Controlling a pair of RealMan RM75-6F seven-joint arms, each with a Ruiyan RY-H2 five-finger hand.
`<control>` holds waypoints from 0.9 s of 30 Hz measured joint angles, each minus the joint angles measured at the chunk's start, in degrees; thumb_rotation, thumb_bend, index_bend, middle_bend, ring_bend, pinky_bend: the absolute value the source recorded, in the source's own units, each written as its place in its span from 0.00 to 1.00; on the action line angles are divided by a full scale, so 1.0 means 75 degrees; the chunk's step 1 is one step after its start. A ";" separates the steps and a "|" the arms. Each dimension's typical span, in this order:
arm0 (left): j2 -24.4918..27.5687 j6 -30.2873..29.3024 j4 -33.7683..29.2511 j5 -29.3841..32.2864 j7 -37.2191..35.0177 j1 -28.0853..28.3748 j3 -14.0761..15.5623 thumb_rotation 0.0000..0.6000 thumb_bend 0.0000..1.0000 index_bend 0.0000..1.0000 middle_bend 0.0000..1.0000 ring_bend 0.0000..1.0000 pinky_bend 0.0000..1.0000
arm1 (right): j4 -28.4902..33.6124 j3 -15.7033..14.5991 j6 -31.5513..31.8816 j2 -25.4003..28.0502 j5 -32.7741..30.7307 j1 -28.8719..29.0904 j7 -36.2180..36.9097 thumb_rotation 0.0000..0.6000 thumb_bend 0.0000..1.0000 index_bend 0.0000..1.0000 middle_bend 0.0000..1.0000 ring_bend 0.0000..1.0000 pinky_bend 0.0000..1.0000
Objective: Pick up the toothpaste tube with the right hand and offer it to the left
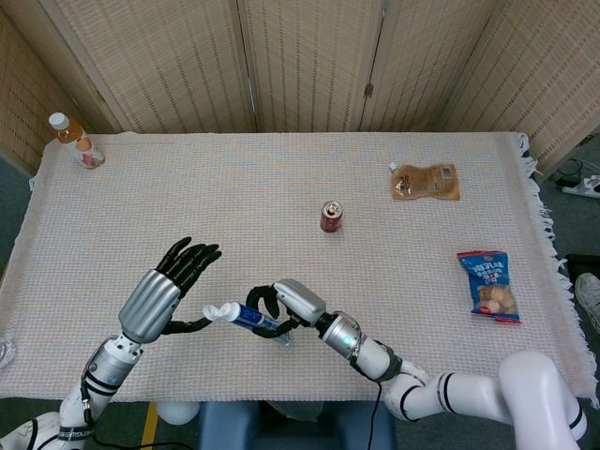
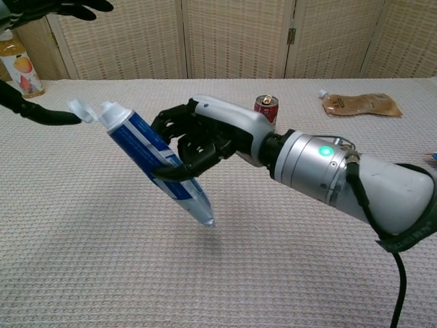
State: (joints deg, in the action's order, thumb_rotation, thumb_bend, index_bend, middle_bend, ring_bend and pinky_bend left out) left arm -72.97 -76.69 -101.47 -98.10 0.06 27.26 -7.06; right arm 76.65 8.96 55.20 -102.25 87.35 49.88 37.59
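Observation:
My right hand [image 1: 281, 309] [image 2: 201, 140] grips a blue and white toothpaste tube [image 1: 246, 318] [image 2: 153, 158] around its middle, holding it above the cloth. The tube is tilted, its white cap end [image 1: 217, 313] [image 2: 113, 111] pointing up and toward my left hand. My left hand [image 1: 167, 291] is open beside the cap, fingers spread upward, with the thumb [image 2: 41, 115] reaching toward the cap. In the chest view its fingertips [image 2: 61, 7] show at the top left corner and its thumb at the left edge. The thumb tip lies very close to the cap; whether they touch I cannot tell.
A red can [image 1: 331, 216] [image 2: 265, 106] stands mid-table. A brown pouch [image 1: 427, 181] [image 2: 360, 104] lies at the far right, a blue snack bag [image 1: 488, 285] nearer the right edge. A juice bottle [image 1: 77, 140] [image 2: 18, 68] stands at the far left corner.

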 measured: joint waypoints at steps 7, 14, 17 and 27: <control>0.0122 0.0138 -0.0180 0.0075 -0.0072 0.0074 0.0079 1.00 0.13 0.05 0.13 0.13 0.04 | 0.0095 -0.0083 -0.0326 0.0029 -0.0107 0.0109 -0.0828 1.00 0.67 0.76 0.69 0.71 0.63; 0.0269 0.0144 -0.0389 0.0193 -0.0407 0.0089 0.0084 1.00 0.14 0.07 0.13 0.14 0.05 | 0.0162 -0.0067 -0.0264 -0.0074 -0.0248 0.0065 -0.1132 1.00 0.67 0.76 0.69 0.70 0.63; 0.0446 0.0136 -0.0549 0.0271 -0.0798 0.0060 0.0109 1.00 0.14 0.07 0.13 0.13 0.04 | 0.0149 -0.0006 -0.0079 -0.0080 -0.0263 -0.0013 -0.0941 1.00 0.67 0.76 0.69 0.70 0.63; 0.1124 0.0584 -0.1150 0.0236 -0.3503 0.0233 0.0380 0.40 0.11 0.07 0.08 0.04 0.00 | 0.0328 0.0193 0.0360 -0.0302 -0.0214 -0.0123 -0.0680 1.00 0.67 0.77 0.69 0.71 0.63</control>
State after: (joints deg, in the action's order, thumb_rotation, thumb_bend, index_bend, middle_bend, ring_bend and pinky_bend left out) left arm -64.54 -72.31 -110.09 -96.33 -26.21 29.01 -4.20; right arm 79.11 10.41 57.90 -104.51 85.74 48.96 32.49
